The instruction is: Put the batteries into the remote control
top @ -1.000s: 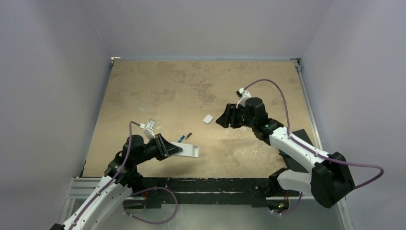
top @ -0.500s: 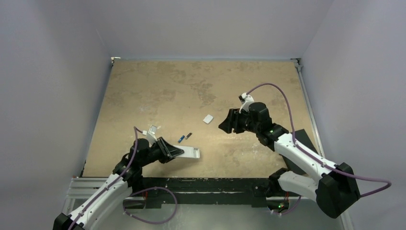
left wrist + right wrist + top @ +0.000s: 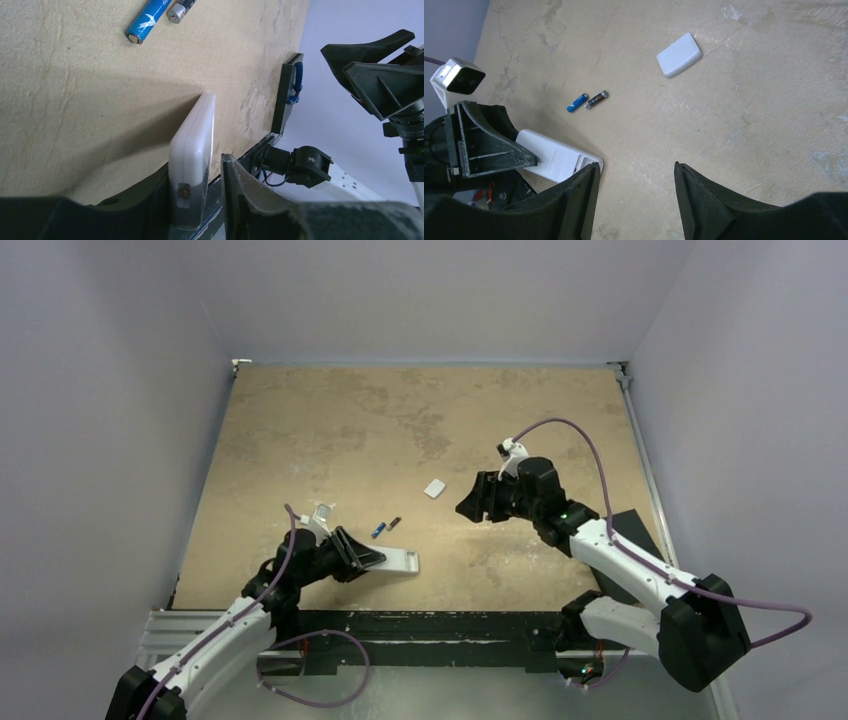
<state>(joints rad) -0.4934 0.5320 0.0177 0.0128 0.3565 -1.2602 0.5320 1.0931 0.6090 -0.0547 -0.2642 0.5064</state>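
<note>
Left wrist view: the remote control (image 3: pixel 192 150) is seen between the left gripper's (image 3: pixel 197 169) jaws. A gap shows on one side, so nothing is clamped. The right gripper (image 3: pixel 636 172) is spread wide and empty. The batteries (image 3: pixel 577 102) lie just beyond the remote. If clipped, they could be rolled away or the loose remote shoved.

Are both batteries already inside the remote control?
No: the blue battery and the dark battery lie on the table, apart from the remote control.
</note>
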